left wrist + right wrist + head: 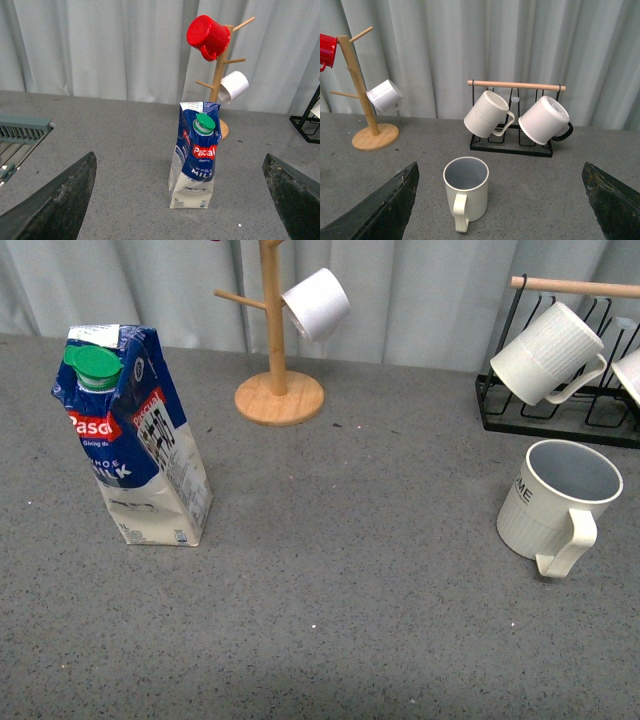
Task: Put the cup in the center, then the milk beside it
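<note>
Right wrist view: right gripper (499, 167) spread wide, empty, facing cup (466, 192). Left gripper (179, 156) likewise released, facing milk (196, 155). Advise straddling cup body, clear of handle (461, 220), before closing.

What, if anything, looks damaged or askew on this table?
The milk carton, on the left of the table, is crumpled: its walls are pinched in and it stands crooked. The cup stands upright on the right. No spill is visible.

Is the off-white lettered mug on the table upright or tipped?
Upright: the off-white lettered mug with loop handle stands on its base on the grey table, open mouth facing up.
</note>
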You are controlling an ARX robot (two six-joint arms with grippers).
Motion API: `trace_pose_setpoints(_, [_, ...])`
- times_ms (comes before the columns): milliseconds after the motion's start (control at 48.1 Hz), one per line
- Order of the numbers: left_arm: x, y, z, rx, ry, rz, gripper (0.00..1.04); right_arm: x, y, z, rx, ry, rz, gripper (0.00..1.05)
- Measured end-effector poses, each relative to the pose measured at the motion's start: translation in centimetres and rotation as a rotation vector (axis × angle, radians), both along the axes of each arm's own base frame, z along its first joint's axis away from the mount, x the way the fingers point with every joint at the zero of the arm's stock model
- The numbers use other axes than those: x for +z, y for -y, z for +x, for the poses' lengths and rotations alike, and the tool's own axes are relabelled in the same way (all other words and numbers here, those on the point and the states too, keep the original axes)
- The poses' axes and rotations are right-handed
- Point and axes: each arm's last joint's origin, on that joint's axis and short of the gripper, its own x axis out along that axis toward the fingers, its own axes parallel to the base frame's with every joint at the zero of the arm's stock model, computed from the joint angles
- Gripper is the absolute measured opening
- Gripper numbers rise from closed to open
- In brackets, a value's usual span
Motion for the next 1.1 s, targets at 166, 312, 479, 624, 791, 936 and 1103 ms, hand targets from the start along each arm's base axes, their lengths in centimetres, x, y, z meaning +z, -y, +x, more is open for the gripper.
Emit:
trace_pose_setpoints(166, [0.0, 0.0, 0.0, 0.0, 0.0, 0.0, 0.98, 0.0, 0.0, 0.0, 0.0, 0.0, 0.0, 0.95])
trace_pose_setpoints(312, [0.0, 0.0, 0.0, 0.0, 0.0, 0.0, 0.98, 0.0, 0.0, 0.0, 0.0, 0.0, 0.0, 0.95])
trace_pose_setpoints(479, [0.0, 0.0, 0.0, 0.0, 0.0, 0.0, 0.98, 0.0, 0.0, 0.0, 0.0, 0.0, 0.0, 0.95])
trace_pose_setpoints(624, [0.0, 0.0, 0.0, 0.0, 0.0, 0.0, 0.98, 0.0, 0.0, 0.0, 0.0, 0.0, 0.0, 0.95])
trace_pose_setpoints(791, [0.0, 0.0, 0.0, 0.0, 0.0, 0.0, 0.98, 0.0, 0.0, 0.0, 0.0, 0.0, 0.0, 0.95])
trace_pose_setpoints(936, [0.0, 0.0, 0.0, 0.0, 0.0, 0.0, 0.98, 0.0, 0.0, 0.0, 0.0, 0.0, 0.0, 0.95])
trace_pose_setpoints(1103, [0.0, 0.0, 0.0, 0.0, 0.0, 0.0, 0.98, 0.0, 0.0, 0.0, 0.0, 0.0, 0.0, 0.95])
